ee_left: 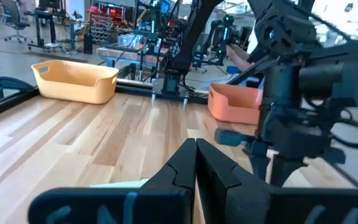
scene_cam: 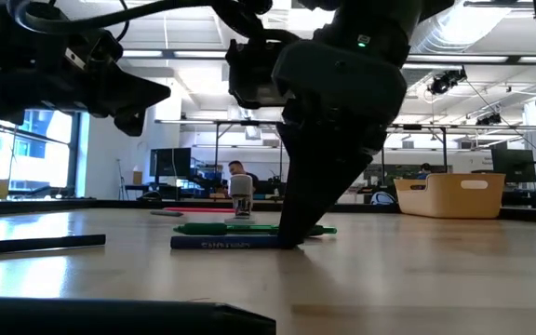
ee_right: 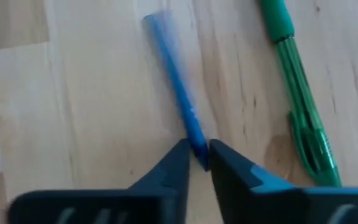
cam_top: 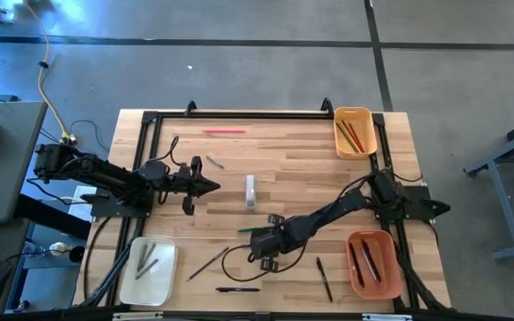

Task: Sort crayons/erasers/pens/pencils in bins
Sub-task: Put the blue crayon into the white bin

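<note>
three bins (cam_top: 354, 131), pencils (cam_top: 350, 135) in yellow one

- Blue crayon (ee_right: 178, 99) lies flat on the table, one end pinched between the right tool's (ee_right: 197, 155) fingertips.
- Green pen (ee_right: 300, 99), translucent, lies just beside it, apart.
- Black pens (cam_top: 325, 279) lie near the orange bin (cam_top: 398, 278).
- Red pencil (cam_top: 225, 132) lies far off.

Both arms are matte black, built of chunky jointed segments with black cables looping loosely alongside them. The right gripper (ee_right: 196, 155) ends in two flat, tapering black fingers (ee_right: 166, 171). The left gripper (ee_left: 196, 163) has the same wedge-shaped fingers. A small green light glows on the right arm's wrist housing (scene_cam: 361, 41).
</note>
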Robot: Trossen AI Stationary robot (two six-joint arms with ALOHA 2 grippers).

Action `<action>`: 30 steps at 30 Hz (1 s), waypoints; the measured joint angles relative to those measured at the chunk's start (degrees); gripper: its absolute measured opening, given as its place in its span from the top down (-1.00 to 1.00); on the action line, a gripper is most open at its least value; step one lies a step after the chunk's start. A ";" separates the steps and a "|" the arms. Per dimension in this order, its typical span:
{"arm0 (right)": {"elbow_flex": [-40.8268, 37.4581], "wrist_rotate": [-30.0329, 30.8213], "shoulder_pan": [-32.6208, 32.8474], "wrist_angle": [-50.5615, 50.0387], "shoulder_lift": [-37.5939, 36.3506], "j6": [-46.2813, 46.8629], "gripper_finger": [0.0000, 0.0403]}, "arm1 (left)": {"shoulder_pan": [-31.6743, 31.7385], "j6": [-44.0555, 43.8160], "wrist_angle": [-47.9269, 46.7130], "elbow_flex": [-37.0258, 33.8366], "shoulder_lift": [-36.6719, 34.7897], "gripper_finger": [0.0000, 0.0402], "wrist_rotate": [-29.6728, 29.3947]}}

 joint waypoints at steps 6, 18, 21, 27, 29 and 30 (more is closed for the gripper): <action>-0.08 -2.67 -1.09 0.22 -0.11 0.01 0.95 | 0.02 -2.01 1.07 0.00 0.00 1.00 -0.04; -0.30 -2.41 -2.11 0.23 -6.03 -2.58 0.98 | 0.07 -4.13 3.43 0.00 0.00 1.00 -0.05; -1.37 -1.79 -2.53 2.64 -6.09 -4.74 0.99 | 0.05 -4.13 3.44 0.00 0.00 1.00 0.00; -10.82 -4.90 -4.75 20.40 -6.26 -5.89 0.99 | 0.06 -5.00 3.46 0.00 0.00 1.00 0.02; -14.24 -4.91 -5.36 27.56 -7.19 -6.26 1.00 | 0.07 -5.01 3.57 0.00 -0.01 1.00 0.02; -15.80 -4.95 -5.64 31.17 -7.96 -6.66 1.00 | 0.07 -5.01 3.66 0.00 -0.02 1.00 0.03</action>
